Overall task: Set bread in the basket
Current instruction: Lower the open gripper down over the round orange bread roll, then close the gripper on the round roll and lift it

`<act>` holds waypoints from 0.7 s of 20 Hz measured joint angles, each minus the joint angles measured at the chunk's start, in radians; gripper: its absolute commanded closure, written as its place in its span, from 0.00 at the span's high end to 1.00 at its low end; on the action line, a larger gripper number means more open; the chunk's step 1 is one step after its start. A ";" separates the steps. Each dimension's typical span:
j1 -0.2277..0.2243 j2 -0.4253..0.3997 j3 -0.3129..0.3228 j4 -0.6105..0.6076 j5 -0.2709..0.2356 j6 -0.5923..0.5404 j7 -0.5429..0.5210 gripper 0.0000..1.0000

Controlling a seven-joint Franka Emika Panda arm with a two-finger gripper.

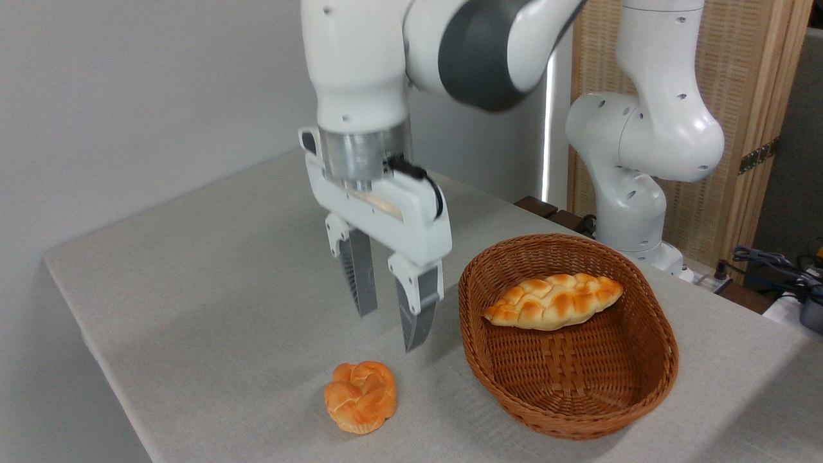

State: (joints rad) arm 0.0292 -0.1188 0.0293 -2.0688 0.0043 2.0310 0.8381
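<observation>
Gripper (392, 331) hangs above the table, fingers apart, holding nothing. The bread (360, 397) sits on the table, left of the basket (649, 399), outside it.

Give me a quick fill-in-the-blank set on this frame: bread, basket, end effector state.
1. The round knotted bun lies on the ____, outside the basket.
2. The end effector hangs above the table with its jaws ____ and nothing between them.
3. The bread already inside the basket is the longer ____ loaf.
4. In the picture, the basket sits to the ____ of the bun.

Missing words: table; open; braided; right
</observation>
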 measured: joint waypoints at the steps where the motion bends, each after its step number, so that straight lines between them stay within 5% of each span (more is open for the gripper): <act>1: 0.000 0.005 0.000 -0.017 0.000 0.038 0.000 1.00; 11: 0.000 0.073 0.000 -0.113 0.000 0.278 0.000 1.00; 14: -0.001 0.092 -0.003 -0.127 0.000 0.324 0.000 0.46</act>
State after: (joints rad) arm 0.0280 -0.0269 0.0263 -2.1962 0.0043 2.3548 0.8381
